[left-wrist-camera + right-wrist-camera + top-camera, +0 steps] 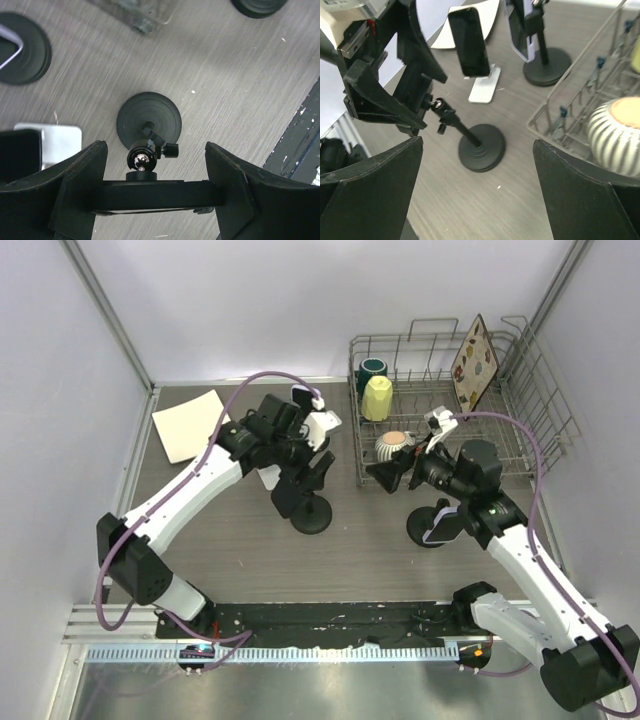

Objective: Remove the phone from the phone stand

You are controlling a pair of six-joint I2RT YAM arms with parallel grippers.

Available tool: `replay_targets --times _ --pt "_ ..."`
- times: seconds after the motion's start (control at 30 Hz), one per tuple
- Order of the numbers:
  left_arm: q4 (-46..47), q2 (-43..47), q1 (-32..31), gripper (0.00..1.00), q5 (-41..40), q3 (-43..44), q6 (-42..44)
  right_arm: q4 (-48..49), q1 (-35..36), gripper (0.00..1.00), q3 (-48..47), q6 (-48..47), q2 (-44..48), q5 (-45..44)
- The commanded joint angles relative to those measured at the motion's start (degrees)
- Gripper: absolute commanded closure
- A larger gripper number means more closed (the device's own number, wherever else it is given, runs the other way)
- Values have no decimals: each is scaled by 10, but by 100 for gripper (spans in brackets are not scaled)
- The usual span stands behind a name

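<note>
The black round-based phone stand (312, 517) carries the dark flat phone (160, 196) on its top. Behind and left of it lies the cream square pad (190, 424); to its right, a second black round-based stand (418, 530); behind and right, the grey wire dish rack (548, 430).

Grey wood-grain table (370, 562). On it: cream square sheet (190, 425) far left, wire dish rack (540, 415) far right, black round-base stand (311, 518) mid-table, second round-base stand (428, 532) to its right, white flat-foot stand (484, 87) just behind the middle one, third round-base stand (547, 67) further back beside the rack
</note>
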State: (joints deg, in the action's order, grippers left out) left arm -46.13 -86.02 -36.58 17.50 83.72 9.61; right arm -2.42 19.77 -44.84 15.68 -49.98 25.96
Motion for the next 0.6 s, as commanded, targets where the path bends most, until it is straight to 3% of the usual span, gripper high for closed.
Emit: replay_targets --times 0.0,0.1,0.17,0.2,0.23,0.3,0.33,0.47,0.57 --pt "2 -16 -30 85 83 54 65 67 3 2 22 44 -7 80" --pt "-4 -20 -35 85 105 48 81 96 2 3 49 47 -6 79" --pt "1 -17 -40 79 106 41 89 116 4 3 61 51 -3 74" --pt "2 -16 -42 74 107 40 91 119 3 3 65 50 -2 73" --pt "1 -17 -43 59 105 41 90 119 3 3 66 48 -2 70" --pt "2 -15 -44 41 99 41 88 109 3 3 63 42 0 65" --pt "7 -13 -46 28 92 39 86 105 2 3 62 36 3 62" --pt "37 4 -46 6 74 29 70 88 2 3 63 22 20 45" --pt "62 24 -46 0 72 16 56 80 3 3 63 14 28 47"
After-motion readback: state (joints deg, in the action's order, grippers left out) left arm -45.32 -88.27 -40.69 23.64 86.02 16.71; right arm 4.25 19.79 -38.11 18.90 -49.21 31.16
